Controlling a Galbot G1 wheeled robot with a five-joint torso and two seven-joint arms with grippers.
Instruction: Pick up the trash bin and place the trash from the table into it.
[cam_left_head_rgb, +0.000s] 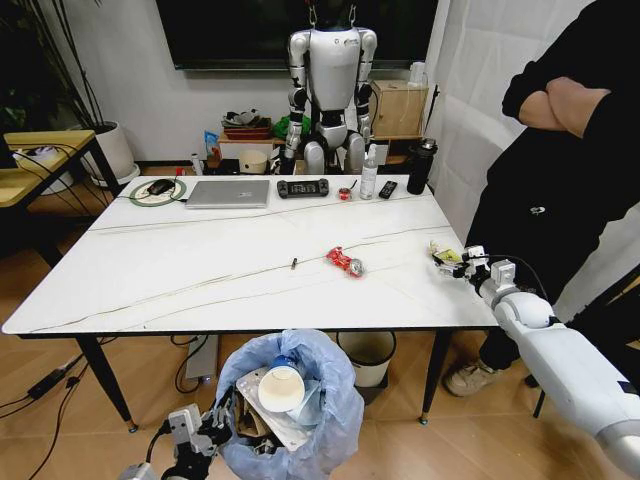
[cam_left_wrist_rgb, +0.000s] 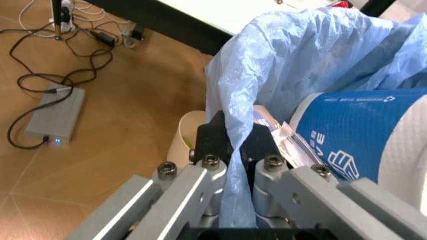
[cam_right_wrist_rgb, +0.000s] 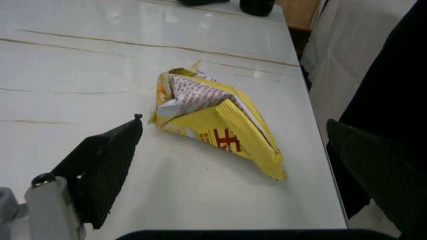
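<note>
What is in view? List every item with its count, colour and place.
trash bin: one, blue-bagged, below table's near edge, holding cup and carton.
table: one, white marble.
crushed can: one, red, mid-table.
wrapper: one, yellow, table's right edge.
laptop: one, grey, far side.
bottle: one, black, far side.
left claw: shut on bin's bag rim.
right claw: open, straddling wrapper.

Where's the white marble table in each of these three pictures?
Head view: the table fills the middle.
Left wrist view: its edge runs behind the trash bin.
Right wrist view: its top lies under the yellow wrapper.
Shared landmark: that wrapper, beside the head view's right pincer.
</note>
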